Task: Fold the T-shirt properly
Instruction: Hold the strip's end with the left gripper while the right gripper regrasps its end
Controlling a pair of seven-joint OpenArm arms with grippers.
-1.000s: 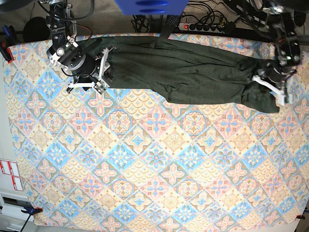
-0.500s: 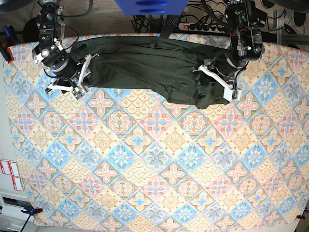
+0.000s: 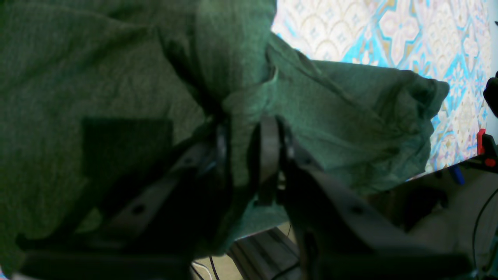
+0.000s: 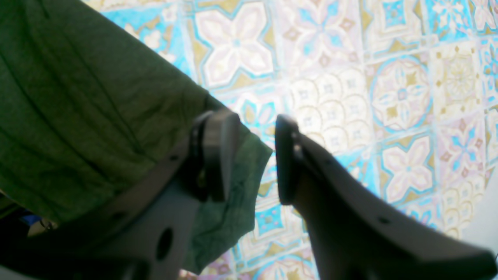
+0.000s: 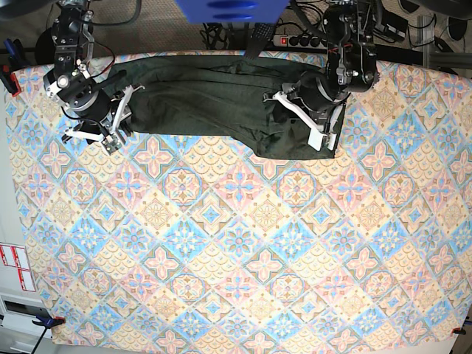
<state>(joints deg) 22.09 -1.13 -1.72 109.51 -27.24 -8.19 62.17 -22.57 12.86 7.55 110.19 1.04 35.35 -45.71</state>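
Note:
The dark green T-shirt (image 5: 214, 99) lies as a long band along the table's far edge. Its right end is doubled back over the body and hangs bunched from my left gripper (image 5: 299, 122). In the left wrist view that gripper (image 3: 244, 151) is shut on a gathered fold of the T-shirt (image 3: 342, 112), with fabric squeezed between its fingers (image 3: 269, 147). My right gripper (image 5: 119, 118) sits at the shirt's left end. In the right wrist view it (image 4: 251, 155) stands open, and a corner of the T-shirt (image 4: 78, 116) lies beneath the gap without being pinched.
The table carries a patterned blue, pink and yellow cloth (image 5: 236, 243). A power strip (image 5: 310, 40) and cables lie behind the far edge. A red clamp (image 5: 9, 77) holds the cloth at the left, and a blue object (image 5: 228, 9) hangs at the top.
My left gripper has swept left from the table's right edge, dragging the shirt's right end over its body. The right gripper has slid left toward the shirt's left end, still open.

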